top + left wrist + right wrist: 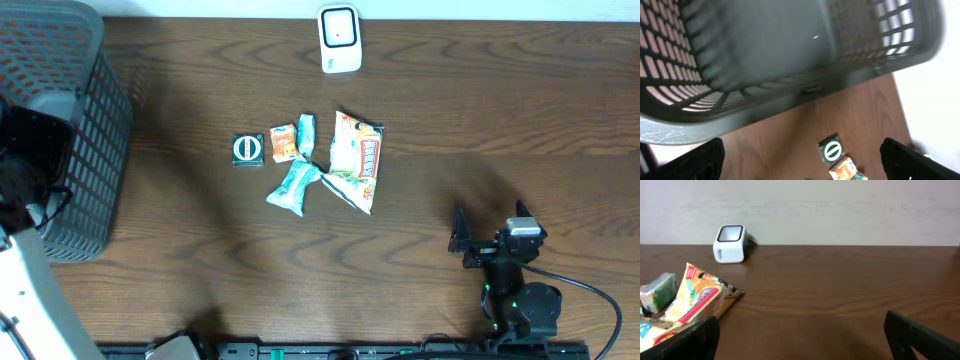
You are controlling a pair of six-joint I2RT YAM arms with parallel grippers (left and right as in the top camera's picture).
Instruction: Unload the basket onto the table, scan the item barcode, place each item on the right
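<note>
Scanning is not yet getting under way; nothing is being held, and the step in hand seems to be picking out an item and reaching for it; the left gripper (800, 162) is hanging released, jaws wide, over the grey basket (765, 75), which is sitting far to the left of the white scanner (339, 38); the right gripper (460, 238) is likewise hanging released and empty, well in front of the scanner and to its right; the items are lying in a loose cluster on the desk (520, 120) in front of the scanner, clear of it: a large snack bag (357, 160), a teal packet (293, 187) touching it, a small orange packet (283, 142) and a dark square packet (248, 149) farther left; the next move is probably calling for one gripper to come down on a single item, perhaps the snack bag, pinching an edge without dragging its neighbours, then turning its barcode toward the scanner; where that barcode is printed cannot be told.
</note>
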